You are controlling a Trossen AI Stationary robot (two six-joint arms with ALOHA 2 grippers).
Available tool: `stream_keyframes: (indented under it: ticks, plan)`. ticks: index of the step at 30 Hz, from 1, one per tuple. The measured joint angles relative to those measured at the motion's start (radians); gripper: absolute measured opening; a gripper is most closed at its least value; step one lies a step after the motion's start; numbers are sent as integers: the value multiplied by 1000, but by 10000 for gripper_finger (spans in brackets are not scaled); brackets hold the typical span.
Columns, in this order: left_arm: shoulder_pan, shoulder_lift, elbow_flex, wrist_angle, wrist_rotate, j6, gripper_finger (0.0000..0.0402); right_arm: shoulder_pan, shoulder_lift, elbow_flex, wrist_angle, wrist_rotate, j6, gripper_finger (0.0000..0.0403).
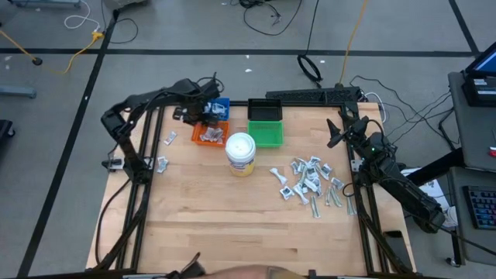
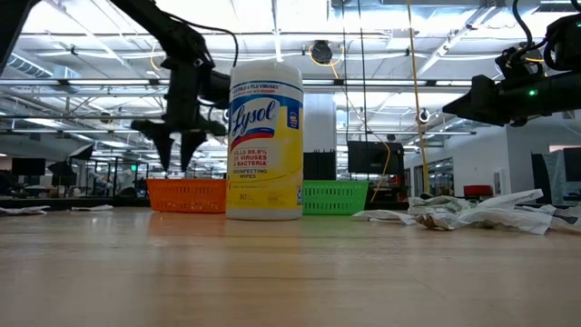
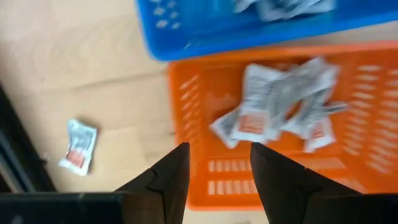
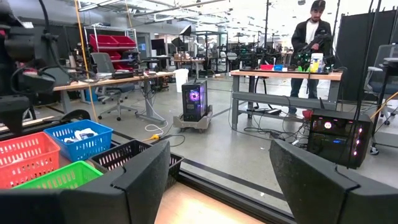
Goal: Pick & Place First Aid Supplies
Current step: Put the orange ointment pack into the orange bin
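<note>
Bare wood fills the front of the low view: the table (image 1: 232, 217) is pale wooden planks, and the yellow jar (image 2: 264, 141) with a white lid stands in the middle of it. Around the table is a grey floor with black lines and loose cables. Behind it is a big bright room with desks, shelves and lights, and a person (image 4: 313, 43) stands far off at a bench.

Four bins sit behind the jar: one orange bin (image 1: 211, 133), one blue bin (image 1: 220, 106), one green bin (image 1: 266, 134) and one black bin (image 1: 265, 110).

First aid supplies (image 1: 310, 182) lie in a big heap on the table to the right of the jar, too many to count. Two more packets (image 1: 165, 151) lie to the left of the jar, near the table edge. Some packets are also in the orange bin and the blue bin.

Over the orange bin, left of the jar, hangs the left gripper (image 3: 214, 177). Its fingers are a little apart and hold nothing. The right gripper (image 1: 335, 133) is up in the air, to the right of the jar and behind the heap. Its fingers are wide apart and hold nothing.

Only the left wrist view looks right down into the orange bin and shows its white and red packets (image 3: 280, 109). Only the right wrist view shows the person. The high view and the right wrist view each show all four bins at once.
</note>
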Motion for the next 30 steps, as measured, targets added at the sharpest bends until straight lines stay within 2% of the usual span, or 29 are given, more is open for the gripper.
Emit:
stream_keyframes:
  ticks: [7, 18, 25, 30]
  plan:
    - [64, -100, -143, 10, -37, -62, 175, 0, 0, 0, 0, 0, 0, 272]
    - [174, -193, -278, 13, -53, -106, 175, 0, 0, 0, 0, 0, 0, 272]
    - [227, -219, -341, 21, -54, -128, 175, 0, 0, 0, 0, 0, 0, 270]
    - [234, -213, -403, 109, -51, -171, 175, 0, 0, 0, 0, 0, 0, 273]
